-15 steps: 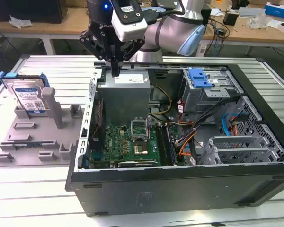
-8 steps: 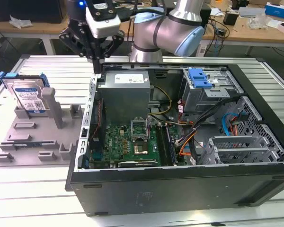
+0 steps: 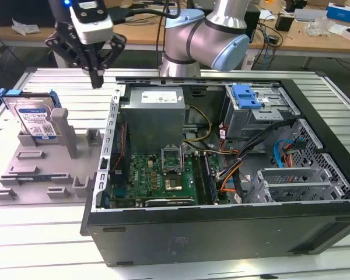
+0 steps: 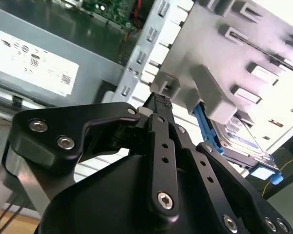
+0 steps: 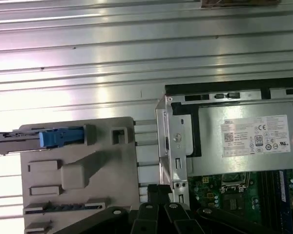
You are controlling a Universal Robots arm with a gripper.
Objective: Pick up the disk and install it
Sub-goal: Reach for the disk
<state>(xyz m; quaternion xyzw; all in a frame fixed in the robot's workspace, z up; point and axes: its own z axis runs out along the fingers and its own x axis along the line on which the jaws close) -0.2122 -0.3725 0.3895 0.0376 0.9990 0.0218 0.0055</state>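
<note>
Disk [image 3: 35,119] was not in the pincer: the gripper [image 3: 97,83] hung with its fingers pressed together on nothing, tips pointing down over the ribbed metal table [image 3: 52,79]. It showed closed in both wrist views [image 4: 158,101] [image 5: 158,191]. Nearest to it were the far end of the grey fixture tray [image 3: 41,175] and the corner of the open computer case [image 3: 221,233]. The disk stood apart from the gripper, towards the exterior view's left, leaning on edge in a slot at the tray's far end, label outward, blue carrier round it. First wrist view: disk [image 5: 61,138] seen edge-on. Second wrist view: disk [image 4: 239,141] beyond the fingers. A grey post [image 3: 63,131] stood just beside it. Inside the case: grey box with white sticker [image 3: 157,114], green board [image 3: 163,175], blue latch [image 3: 247,96] on the drive cage
</note>
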